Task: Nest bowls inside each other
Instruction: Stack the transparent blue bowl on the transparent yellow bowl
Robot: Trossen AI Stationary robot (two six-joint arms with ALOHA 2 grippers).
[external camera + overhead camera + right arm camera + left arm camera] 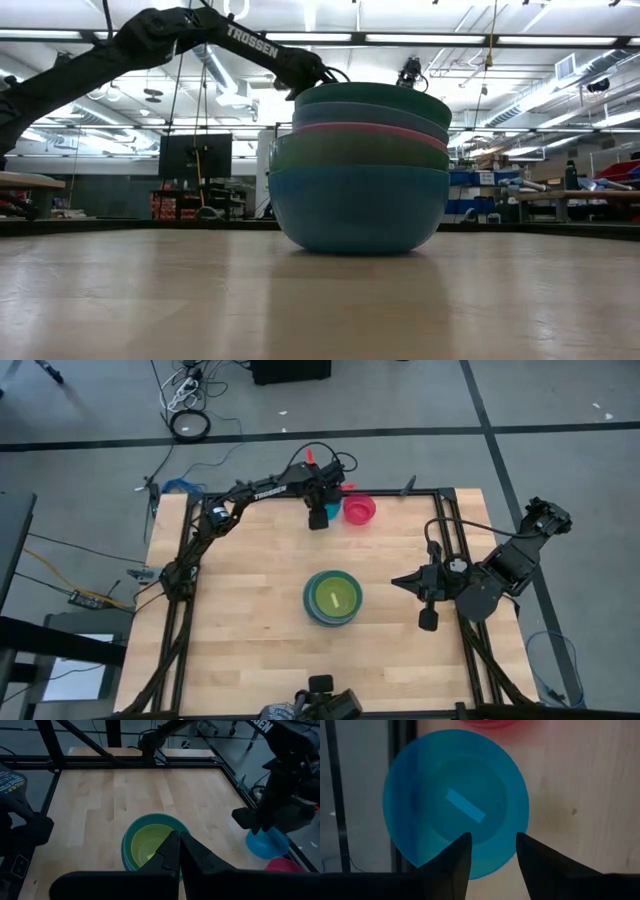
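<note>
Several large bowls (333,598) stand nested in one stack (360,165) at the table's middle, with a small yellow bowl (150,842) innermost. A small blue bowl (455,802) rests on its base near the far edge, and a small magenta bowl (360,510) stands right beside it. My left gripper (492,840) hovers open above the blue bowl, pointing steeply down, its fingertips over the bowl's near rim. My right gripper (179,837) is shut on nothing, raised over the table's right side (428,618).
A black frame (440,530) runs around the wooden table (250,620). Bare wood lies to the left and near side of the stack. Cables and a power strip (185,390) lie on the floor beyond the far edge.
</note>
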